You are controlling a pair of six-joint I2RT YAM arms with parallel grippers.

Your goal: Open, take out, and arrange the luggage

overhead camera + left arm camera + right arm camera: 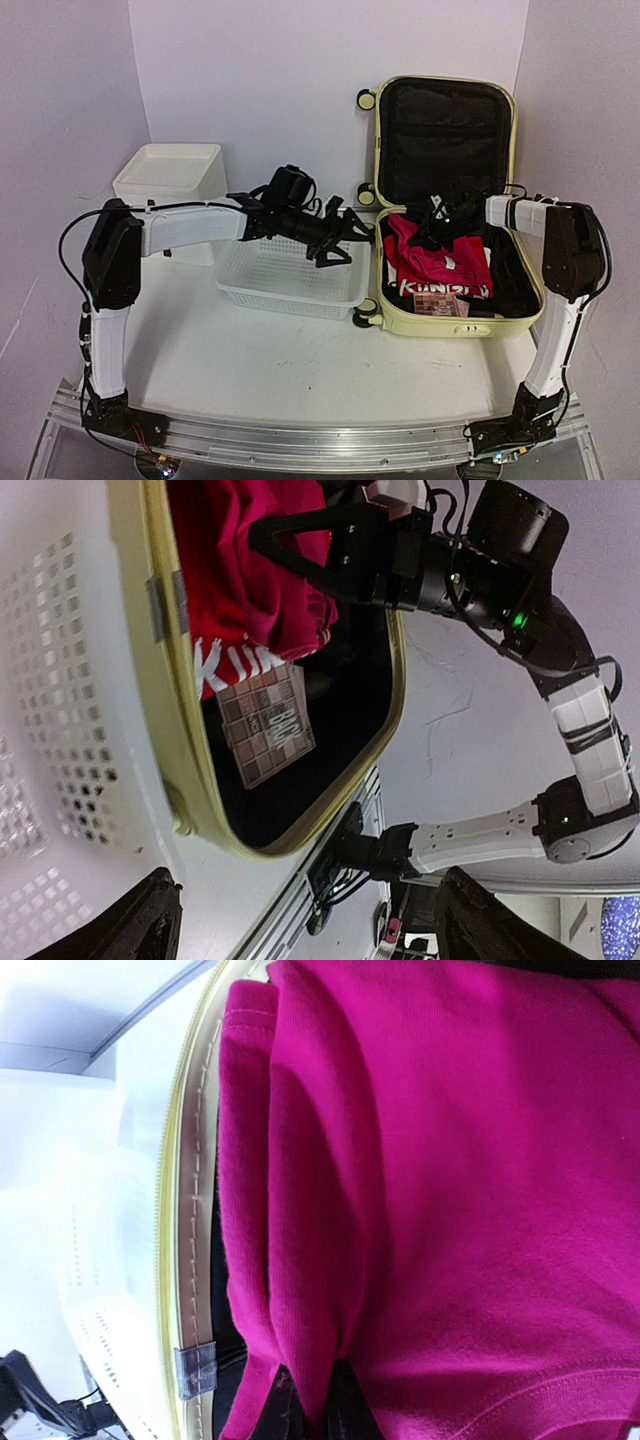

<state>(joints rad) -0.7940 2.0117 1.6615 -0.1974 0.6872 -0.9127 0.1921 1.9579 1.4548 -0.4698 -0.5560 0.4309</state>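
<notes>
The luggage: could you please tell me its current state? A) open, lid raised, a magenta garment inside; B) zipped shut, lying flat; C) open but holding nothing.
A: the luggage lies open, its lid standing up at the back, and a magenta garment rests in its lower half.

We see the luggage (445, 135) lying open with its lid raised. Our right gripper (438, 225) is down on a red garment (440, 262) inside, and our left gripper (335, 245) hangs spread above the white basket (290, 285).
</notes>
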